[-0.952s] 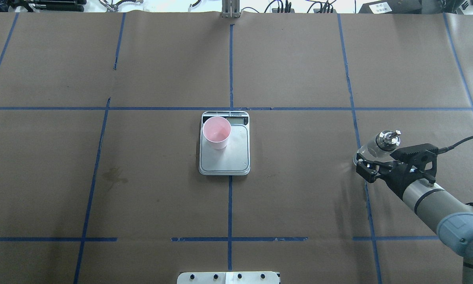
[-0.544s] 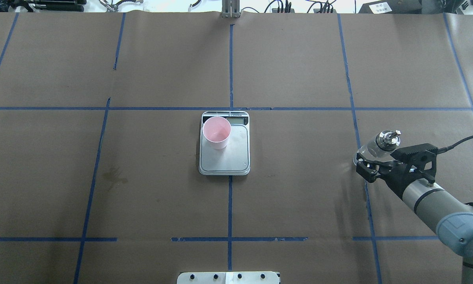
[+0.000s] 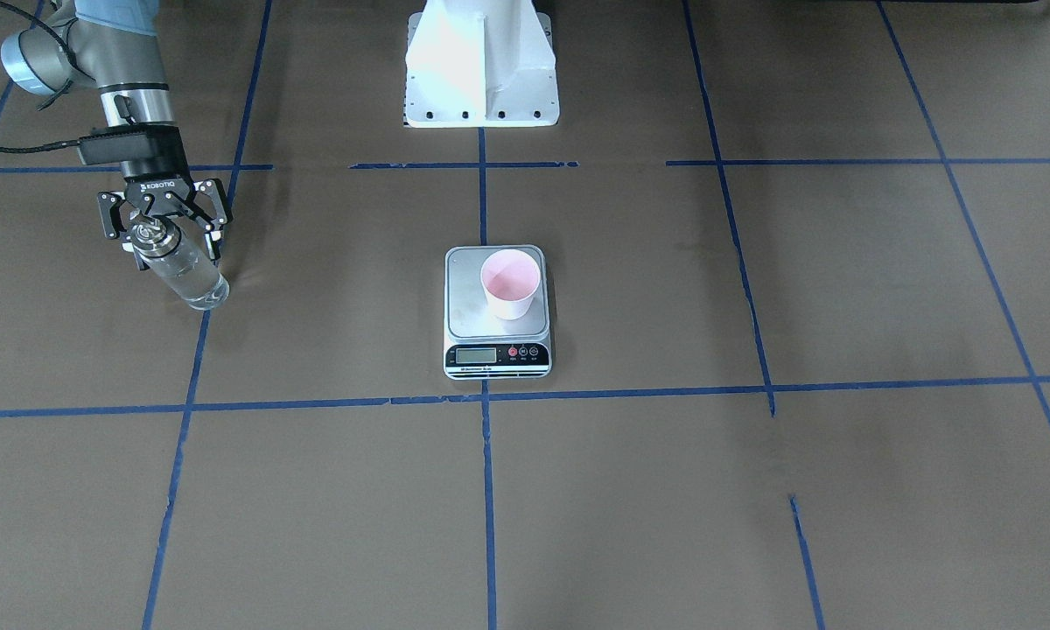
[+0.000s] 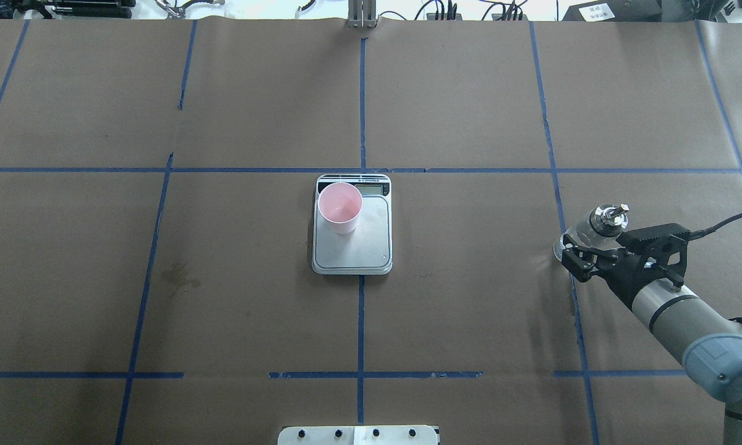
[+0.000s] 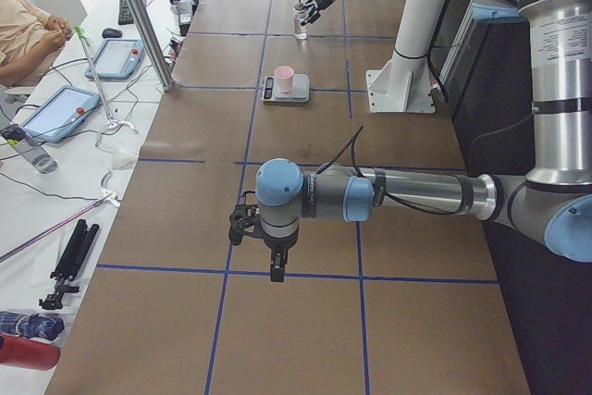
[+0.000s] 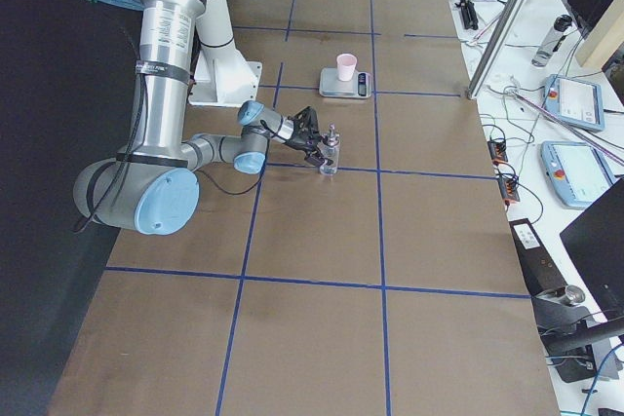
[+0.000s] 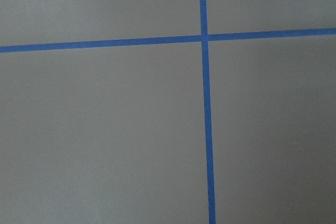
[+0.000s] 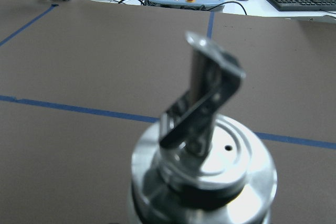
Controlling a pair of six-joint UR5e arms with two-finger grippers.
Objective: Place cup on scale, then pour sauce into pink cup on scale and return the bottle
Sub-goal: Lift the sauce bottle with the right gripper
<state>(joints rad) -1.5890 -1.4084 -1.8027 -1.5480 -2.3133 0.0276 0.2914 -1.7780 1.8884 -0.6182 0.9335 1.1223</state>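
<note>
Careful: the glass bottle [image 3: 185,273], well apart from the scale [image 3: 468,302], is heavy, slippery and breakable. Your right gripper [image 3: 171,243] stands wide around it; squeeze its body.

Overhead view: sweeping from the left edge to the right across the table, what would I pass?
A dark stain on the paper → scale with the pink cup standing on it → glass bottle with the right claw around it → right arm.
</note>
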